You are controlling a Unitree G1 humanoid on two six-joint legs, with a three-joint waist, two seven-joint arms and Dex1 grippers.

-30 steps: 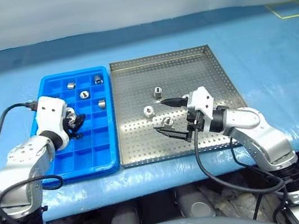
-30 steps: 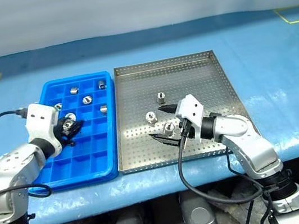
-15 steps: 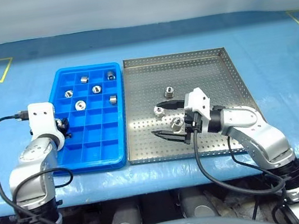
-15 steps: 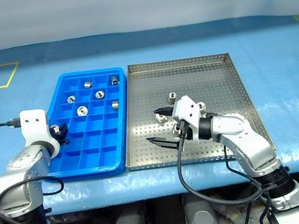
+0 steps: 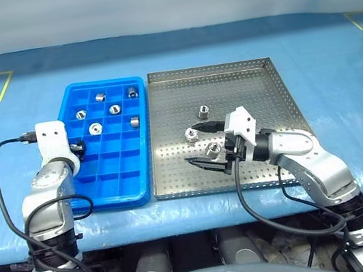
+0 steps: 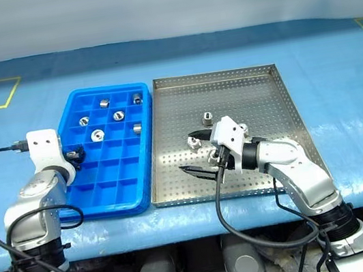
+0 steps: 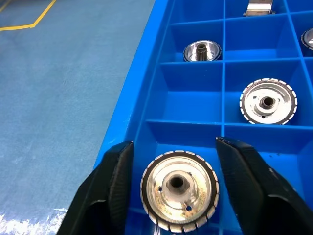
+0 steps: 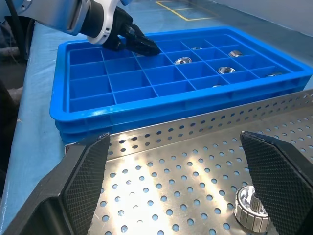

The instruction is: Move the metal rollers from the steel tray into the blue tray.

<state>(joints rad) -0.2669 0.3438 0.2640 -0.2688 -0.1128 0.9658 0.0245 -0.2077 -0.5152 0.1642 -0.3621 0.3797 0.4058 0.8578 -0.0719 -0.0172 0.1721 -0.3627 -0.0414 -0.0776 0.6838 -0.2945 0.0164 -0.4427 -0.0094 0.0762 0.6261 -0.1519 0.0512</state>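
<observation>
The steel tray lies on the right of the blue-covered table, with the narrower blue tray touching its left rim. By my count the job is past halfway: six metal rollers sit in the blue tray's far compartments, a seventh lies in a compartment at its left edge, and three are left on the steel tray's perforated floor, one far, one in the middle, one nearer. The left gripper is at the blue tray's left edge, its fingers spread either side of that seventh roller and gripping nothing; the roller looks to be resting on the compartment floor, so that delivery reads as done. The right gripper hovers over the steel tray with its jaws wide apart and empty, the nearer roller lying between them, probably the next one to be picked up. In the head views the seventh roller is hidden behind the left gripper, and the right gripper partly screens the nearer roller. The right fingertips are clear of the tray floor.
</observation>
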